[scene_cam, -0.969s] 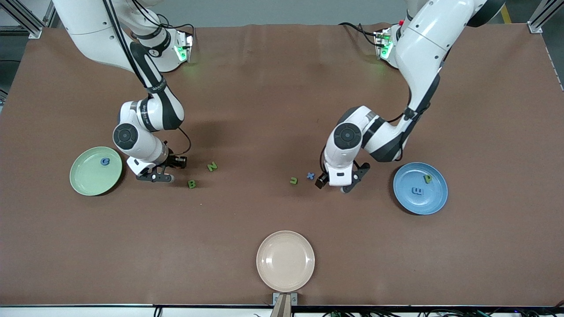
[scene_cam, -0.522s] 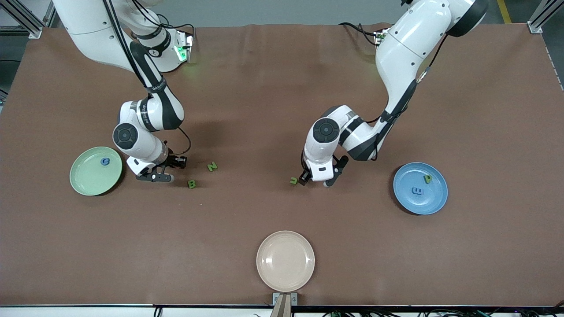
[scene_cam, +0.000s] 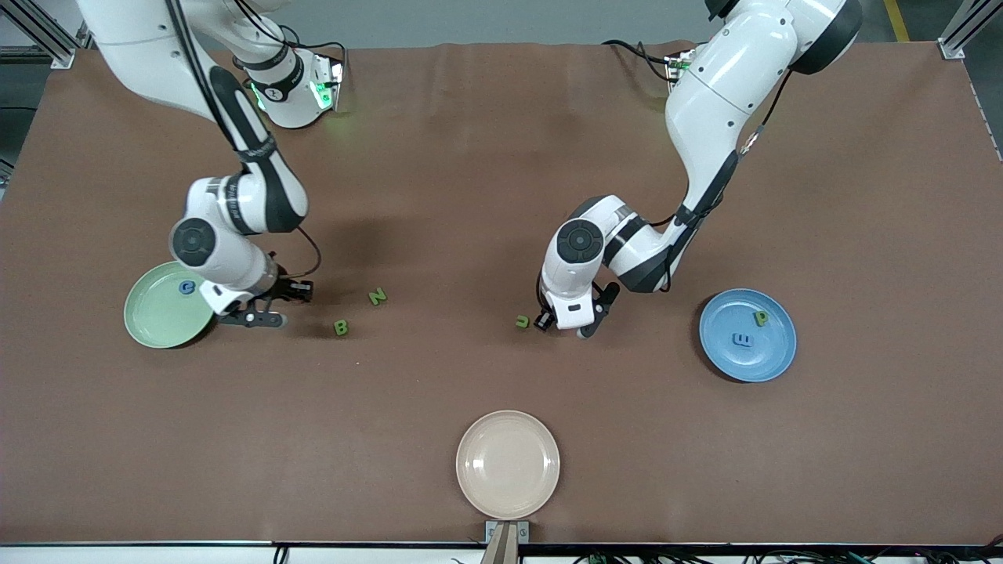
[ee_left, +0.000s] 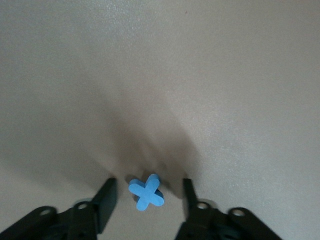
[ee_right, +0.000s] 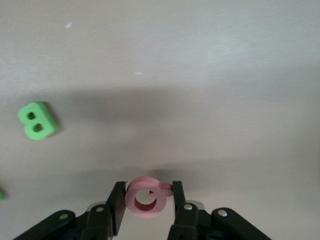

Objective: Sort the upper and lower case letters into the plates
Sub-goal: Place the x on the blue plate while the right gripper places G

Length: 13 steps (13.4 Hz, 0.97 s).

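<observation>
The brown tabletop (scene_cam: 486, 196) carries a green plate (scene_cam: 157, 317) holding a blue e (scene_cam: 186, 287), a blue plate (scene_cam: 772, 352) holding P (scene_cam: 760, 318) and E (scene_cam: 741, 340), and a cream plate (scene_cam: 508, 464) at its camera-side edge. Mid-tabletop, the left gripper (ee_left: 146, 195) has open fingers either side of a blue x (ee_left: 146, 192) (untouched). Beside the green plate, the right gripper (ee_right: 146, 197) pinches a pink letter (ee_right: 145, 197).

Brown table (scene_cam: 486, 196) bears plates (scene_cam: 164, 313) and letters (scene_cam: 341, 327).
</observation>
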Each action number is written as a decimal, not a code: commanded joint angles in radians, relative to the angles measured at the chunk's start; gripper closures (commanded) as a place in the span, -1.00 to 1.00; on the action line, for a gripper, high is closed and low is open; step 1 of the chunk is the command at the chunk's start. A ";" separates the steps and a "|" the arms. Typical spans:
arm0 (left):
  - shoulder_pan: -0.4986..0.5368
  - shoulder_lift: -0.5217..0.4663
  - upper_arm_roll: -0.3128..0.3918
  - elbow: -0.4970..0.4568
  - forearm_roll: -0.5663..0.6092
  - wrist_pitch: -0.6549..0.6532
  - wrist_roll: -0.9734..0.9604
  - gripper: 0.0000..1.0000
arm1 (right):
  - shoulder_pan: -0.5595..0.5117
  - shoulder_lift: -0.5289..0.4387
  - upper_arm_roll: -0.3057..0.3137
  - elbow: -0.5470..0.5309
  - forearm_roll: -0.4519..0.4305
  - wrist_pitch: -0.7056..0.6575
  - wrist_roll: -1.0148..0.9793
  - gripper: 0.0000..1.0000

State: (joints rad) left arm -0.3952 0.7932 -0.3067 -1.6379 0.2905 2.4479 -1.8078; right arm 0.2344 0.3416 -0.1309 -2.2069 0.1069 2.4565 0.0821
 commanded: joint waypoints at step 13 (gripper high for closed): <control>0.306 -0.264 -0.002 -0.110 0.139 -0.276 0.557 1.00 | -0.402 0.036 0.004 -0.001 -0.072 0.027 -0.464 0.51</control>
State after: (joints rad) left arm -0.1613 0.5880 -0.2983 -1.6447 0.4122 2.1641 -1.3579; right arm -0.1437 0.3444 -0.1457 -2.2174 0.0514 2.4512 -0.3721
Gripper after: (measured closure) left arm 0.722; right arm 0.577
